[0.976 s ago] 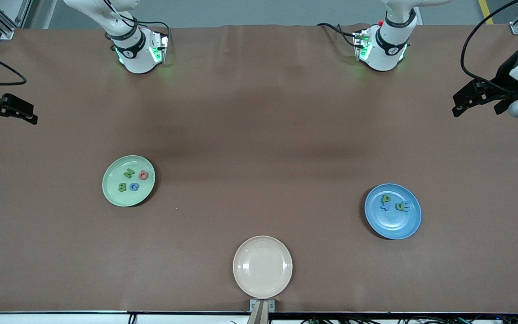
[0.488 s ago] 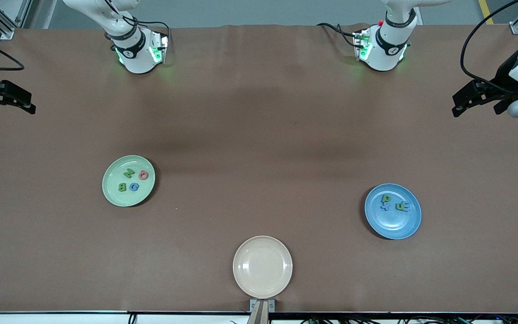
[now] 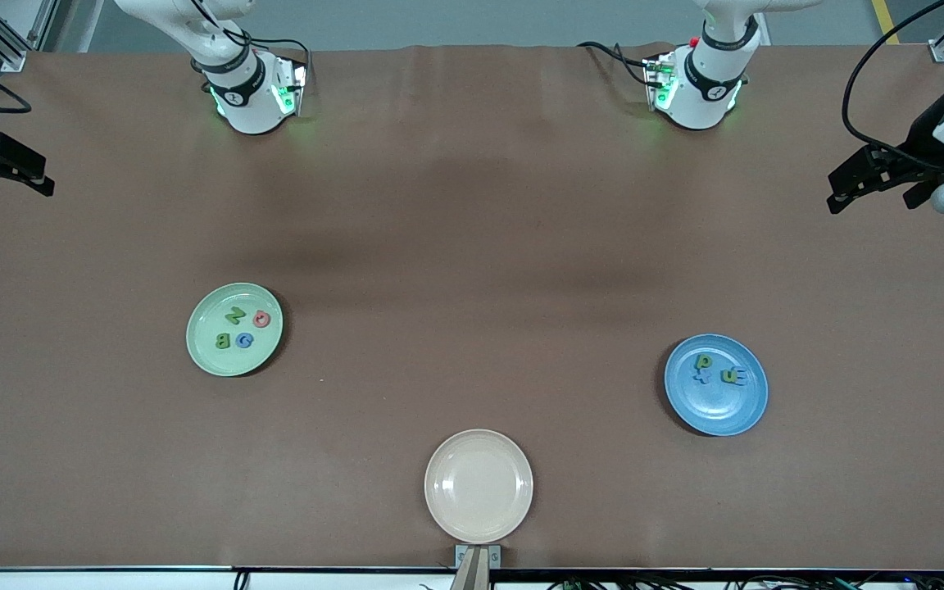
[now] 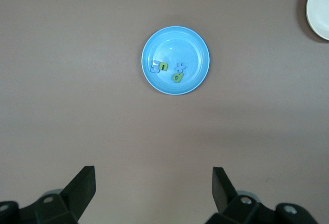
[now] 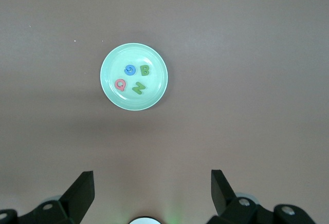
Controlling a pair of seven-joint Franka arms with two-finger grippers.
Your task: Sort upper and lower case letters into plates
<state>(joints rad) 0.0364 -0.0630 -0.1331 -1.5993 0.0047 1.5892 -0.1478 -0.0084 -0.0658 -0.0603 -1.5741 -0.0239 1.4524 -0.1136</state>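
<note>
I see both arms waiting: left gripper [image 3: 849,184] and right gripper [image 3: 17,168] over the counter's [image 3: 472,221] ends, jaws wide, empty. Capitals [image 3: 241,328] lie in the green plate [image 3: 201,356], lowercase [image 3: 718,370] in the blue plate [image 3: 710,414].

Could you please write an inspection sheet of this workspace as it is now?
Surface: brown table, flat.
Job's things: green plate holds N, Q, B, G; blue plate holds p, n and blue letters too small to read.
Clutter: cream plate near the front edge, nothing in it.
Grippers: left hand open in the air at its arm's end; right hand open at its end; both hold nothing.
Cables: black cables on the arms and at the bases.
Surroundings: metal bracket at the front edge.
</note>
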